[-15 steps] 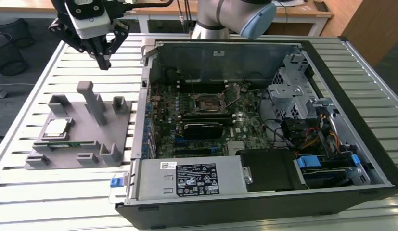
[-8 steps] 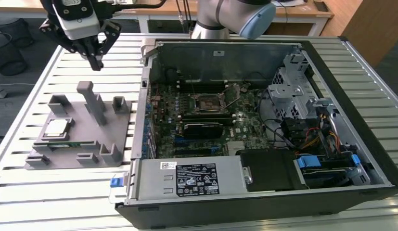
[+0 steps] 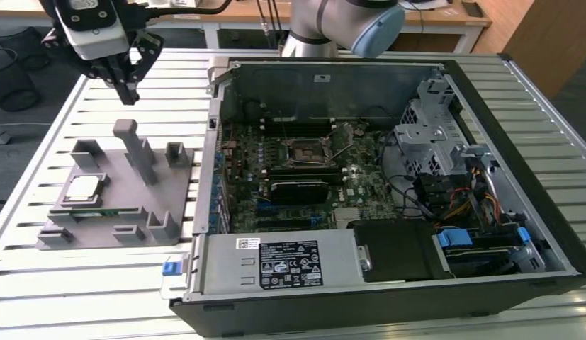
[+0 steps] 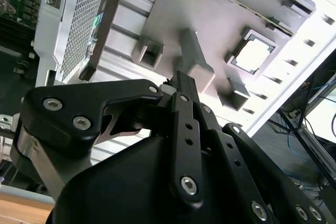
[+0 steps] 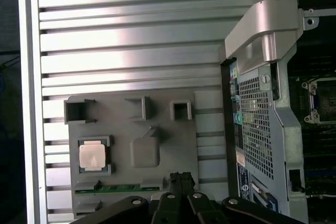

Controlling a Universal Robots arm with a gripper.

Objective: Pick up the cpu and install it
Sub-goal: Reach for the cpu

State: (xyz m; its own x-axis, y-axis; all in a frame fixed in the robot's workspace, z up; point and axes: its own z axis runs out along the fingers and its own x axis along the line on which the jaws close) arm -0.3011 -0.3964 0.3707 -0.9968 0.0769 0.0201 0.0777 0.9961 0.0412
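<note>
The cpu [image 3: 83,188] is a small silver square with a pale rim. It lies flat in a pocket of the grey holder block [image 3: 122,212] on the slatted table, at the exterior view's left. Both wrist views show the cpu [image 4: 253,53] [image 5: 93,156] in its pocket. My gripper [image 3: 128,91] hangs in the air above and behind the block, well apart from the chip. Its black fingers [image 5: 181,179] are pressed together, shut on nothing. The black socket frame [image 3: 305,149] with its wire lever sits on the motherboard inside the open computer case [image 3: 519,212].
A green memory stick [image 3: 94,213] stands in a slot at the block's near edge. Grey posts [image 3: 132,145] rise from the block beside the cpu. The case wall [image 5: 260,45] stands between block and motherboard. Drive cage and cables [image 3: 444,163] crowd the case's right side.
</note>
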